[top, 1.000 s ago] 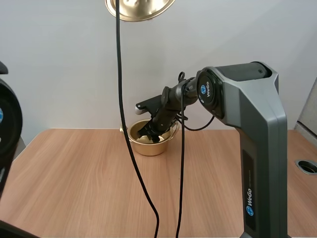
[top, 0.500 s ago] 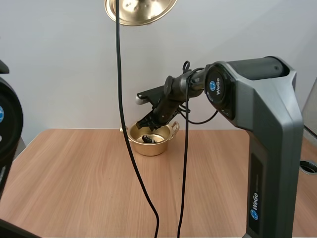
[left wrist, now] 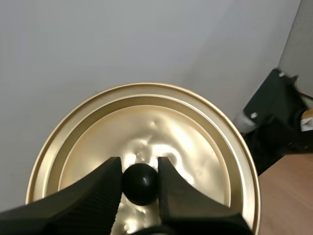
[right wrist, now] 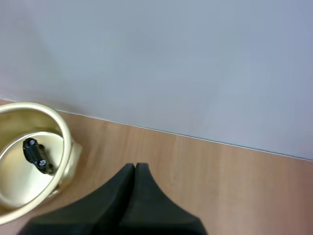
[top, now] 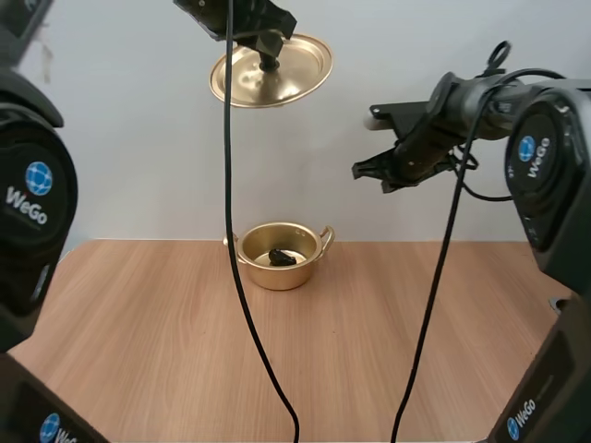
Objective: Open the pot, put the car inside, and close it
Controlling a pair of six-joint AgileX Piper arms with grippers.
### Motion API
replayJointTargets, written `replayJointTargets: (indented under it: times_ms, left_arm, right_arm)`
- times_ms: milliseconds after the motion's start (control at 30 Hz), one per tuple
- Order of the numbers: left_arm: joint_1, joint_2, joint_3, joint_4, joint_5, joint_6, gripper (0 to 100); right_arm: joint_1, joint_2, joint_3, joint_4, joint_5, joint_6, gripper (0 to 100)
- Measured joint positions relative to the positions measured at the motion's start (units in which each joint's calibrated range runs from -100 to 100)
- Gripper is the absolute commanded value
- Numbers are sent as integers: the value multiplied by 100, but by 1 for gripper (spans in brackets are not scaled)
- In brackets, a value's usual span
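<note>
High over the table (top: pixel 166 351), my left gripper (left wrist: pixel 141 169) pinches the black knob (left wrist: pixel 140 185) of one gold lid (left wrist: pixel 200 147). One small black car (top: pixel 282 257) sits inside one open gold pot (top: pixel 277 279). My right gripper (right wrist: pixel 135 169), up beside the pot, looks closed on nothing.

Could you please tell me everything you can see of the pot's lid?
The lid is a round, shiny, gold-coloured metal disc with stepped concentric rings, a slightly uneven centre and a round black knob. It is off the pot, held tilted in the air high above it. The left pincer pinches the knob between its two black fingers; nothing else touches the lid.
</note>
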Motion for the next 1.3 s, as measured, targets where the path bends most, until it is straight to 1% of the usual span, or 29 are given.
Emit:
replayJointTargets:
  times_ms: [67,200,467,600,800,1033,1300]
  left_arm:
    - [0,219,0,54,0,0,0]
    - [0,619,0,43,0,0,0]
    - [-6,1368,0,33,0,0,0]
    - [-14,1737,78,-73,0,0,0]
    - [-14,1901,859,-29,-61,285,0]
    - [-14,1901,1840,-74,-1111,580,0]
    - [-14,1901,2465,-208,-1721,798,0]
  right_arm:
    - [-56,-248,108,-14,-21,0,0]
    - [-56,-598,222,3,-39,0,0]
    - [-56,-787,222,11,-28,0,0]
    - [-56,-791,222,11,-7,0,0]
    - [-56,-791,222,11,-7,0,0]
    - [-56,-791,222,44,-40,0,0]
    - [-56,-791,222,181,-19,-24,0]
